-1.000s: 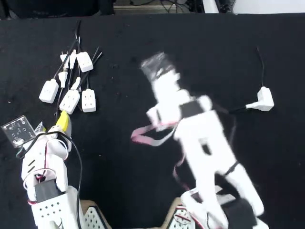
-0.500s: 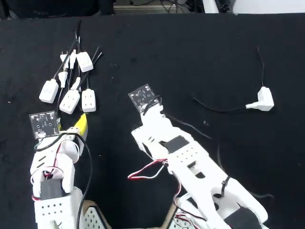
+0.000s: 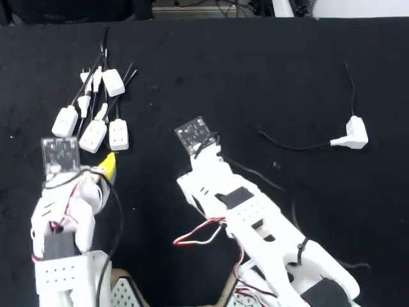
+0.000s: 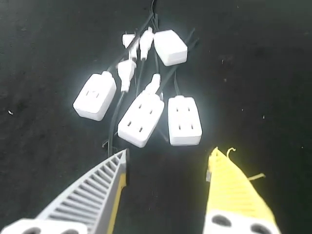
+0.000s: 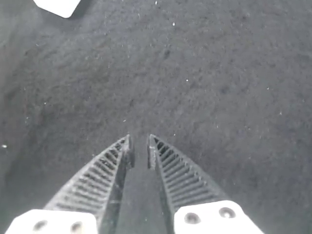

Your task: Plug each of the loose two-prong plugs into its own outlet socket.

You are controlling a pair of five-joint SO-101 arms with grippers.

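At 10 o'clock on the tabletop [image 3: 255, 77], outlet sockets [image 4: 141, 119] and small plugs [image 4: 126, 73] lie bunched. The left hand [image 4: 168, 153], spread and empty, has swung toward them, probably for the next pick. The right hand [image 5: 139, 141], pressed nearly together on nothing, has dropped to centre, well apart from the outlet socket with a plug [image 3: 353, 134] already in it at 3 o'clock.
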